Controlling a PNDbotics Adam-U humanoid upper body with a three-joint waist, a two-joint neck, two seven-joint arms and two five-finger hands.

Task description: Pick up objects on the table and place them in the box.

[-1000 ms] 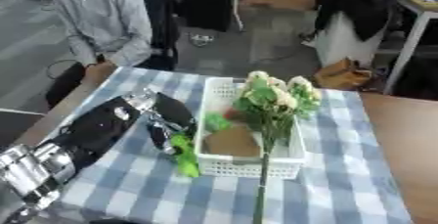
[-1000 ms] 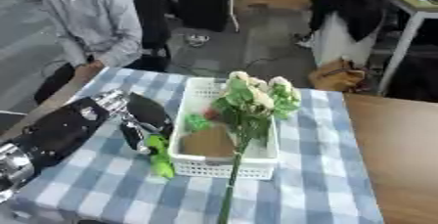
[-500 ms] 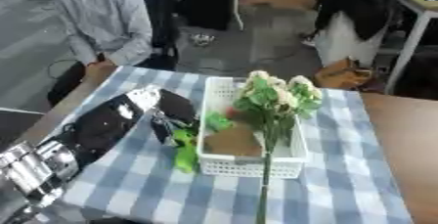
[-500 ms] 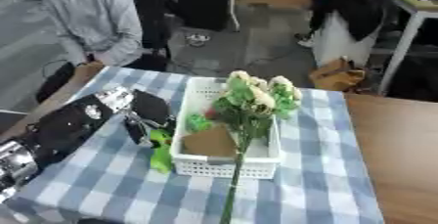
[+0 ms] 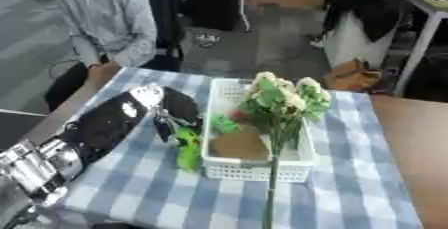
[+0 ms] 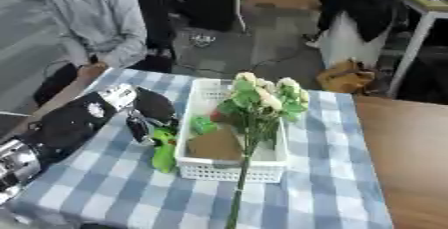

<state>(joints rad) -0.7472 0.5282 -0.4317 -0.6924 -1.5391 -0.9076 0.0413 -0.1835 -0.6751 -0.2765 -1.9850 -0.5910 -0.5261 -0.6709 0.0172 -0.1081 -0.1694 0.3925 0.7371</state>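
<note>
- The left hand (image 5: 175, 110) reaches in from the lower left over the blue-and-white checked tablecloth (image 5: 122, 183), its black forearm lying across the cloth.
- Its fingers are curled down round a bright green object (image 5: 187, 148), which hangs below the hand just outside the left wall of the box.
- The green object is long and narrow; its shape is too blurred to name, though it looks soft or leafy.
- The white basket-like box (image 5: 254, 170) stands in the middle of the cloth, its long side running away from the camera.
- Inside the box lie a brown flat piece (image 5: 238, 145), a small green item (image 5: 224, 124) and something red (image 5: 238, 116) near its far left part.
- A bunch of artificial flowers (image 5: 284, 98) with pale cream blooms and green leaves rests across the box, the heads over its far half.
- The flower stem (image 5: 269, 198) runs over the near rim and out in the air above the cloth toward the near table edge.
- To the right of the cloth the bare wooden table (image 5: 411, 153) shows.
- The right hand shows in neither view.
</note>
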